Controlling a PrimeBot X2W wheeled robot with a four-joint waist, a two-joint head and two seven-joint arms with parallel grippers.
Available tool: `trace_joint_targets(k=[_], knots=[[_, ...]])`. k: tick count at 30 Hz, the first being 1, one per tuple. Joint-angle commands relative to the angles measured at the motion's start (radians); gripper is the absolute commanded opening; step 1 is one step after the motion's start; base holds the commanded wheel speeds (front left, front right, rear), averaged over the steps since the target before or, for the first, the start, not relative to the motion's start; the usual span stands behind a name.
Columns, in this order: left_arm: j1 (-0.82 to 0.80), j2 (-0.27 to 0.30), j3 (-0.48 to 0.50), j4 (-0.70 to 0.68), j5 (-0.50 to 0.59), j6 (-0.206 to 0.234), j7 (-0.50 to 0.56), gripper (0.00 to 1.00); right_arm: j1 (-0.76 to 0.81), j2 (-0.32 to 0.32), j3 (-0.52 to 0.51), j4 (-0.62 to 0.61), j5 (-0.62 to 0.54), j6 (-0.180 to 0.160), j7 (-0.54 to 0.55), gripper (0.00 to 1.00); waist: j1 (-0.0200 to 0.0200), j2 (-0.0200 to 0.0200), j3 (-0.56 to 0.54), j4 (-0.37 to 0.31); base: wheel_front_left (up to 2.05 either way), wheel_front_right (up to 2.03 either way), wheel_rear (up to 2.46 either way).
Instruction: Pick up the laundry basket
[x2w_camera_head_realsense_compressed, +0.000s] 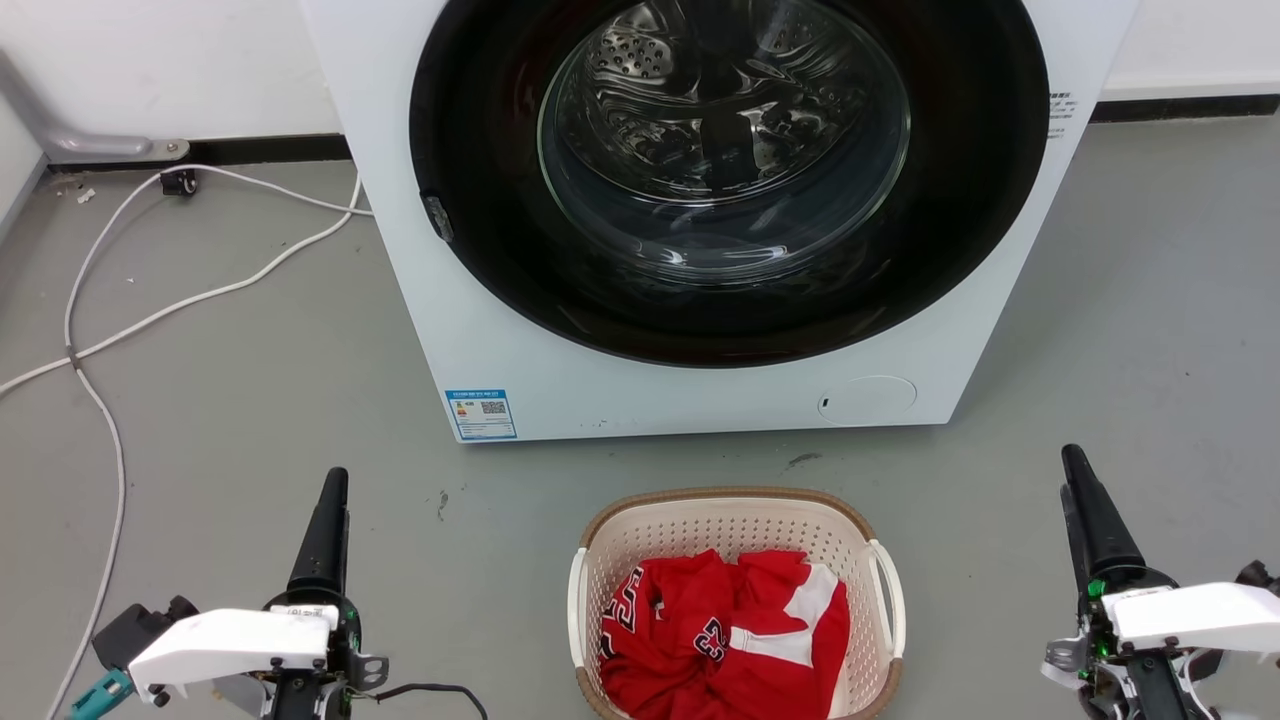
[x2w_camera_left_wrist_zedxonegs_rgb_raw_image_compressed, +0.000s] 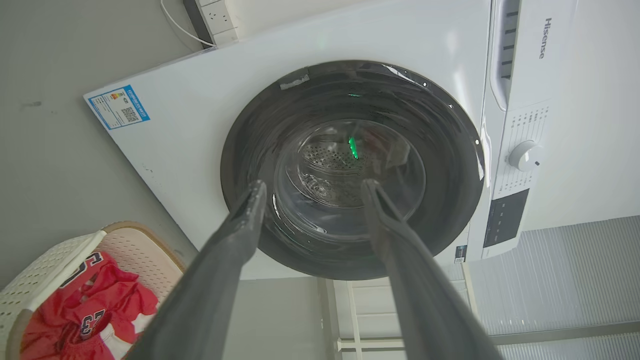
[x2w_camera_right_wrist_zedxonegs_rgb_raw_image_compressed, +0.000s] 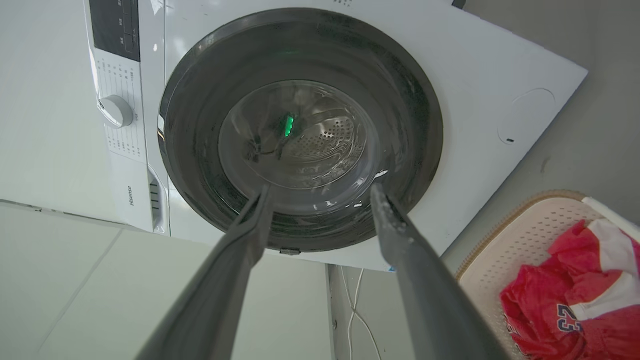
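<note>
Basket (x2w_camera_head_realsense_compressed: 735, 497) looks light and stiff, best gripped at its two side handles (x2w_camera_head_realsense_compressed: 577, 605); left tool (x2w_camera_left_wrist_zedxonegs_rgb_raw_image_compressed: 314, 185) and right tool (x2w_camera_right_wrist_zedxonegs_rgb_raw_image_compressed: 321, 189) hang spread, empty.

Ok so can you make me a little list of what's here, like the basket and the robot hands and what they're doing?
basket: laundry basket on the grey floor, in front of the washing machine, between the two grippers
inside basket: crumpled red jersey with the number 23
left gripper: open, holding nothing, apart from the basket
right gripper: open, holding nothing, apart from the basket
also there: white cable on the floor, left of the machine
basket picked up: not yet
</note>
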Motion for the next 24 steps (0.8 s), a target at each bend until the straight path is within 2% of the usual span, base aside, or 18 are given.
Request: trace_joint_targets(k=[1, 12, 24], knots=[[-0.018, 0.004, -0.001, -0.031, 0.041, 0.004, -0.011, 1.0, -0.011, -0.002, 0.008, -0.034, -0.058, 0.0, -0.013, 1.0, 0.0, 0.0, 0.001, 0.0, 0.0, 0.0, 0.0], [-0.012, 0.004, -0.043, -0.086, 0.271, 0.045, -0.056, 1.0, 0.0, -0.003, 0.051, -0.095, -0.344, 0.0, -0.057, 1.0, 0.0, 0.0, 0.008, 0.0, 0.0, 0.0, 0.0], [-0.004, 0.005, -0.084, -0.112, 0.485, 0.081, -0.099, 1.0, 0.012, -0.004, 0.08, -0.138, -0.584, 0.0, -0.101, 1.0, 0.0, 0.0, 0.012, 0.0, 0.0, 0.0, 0.0]])
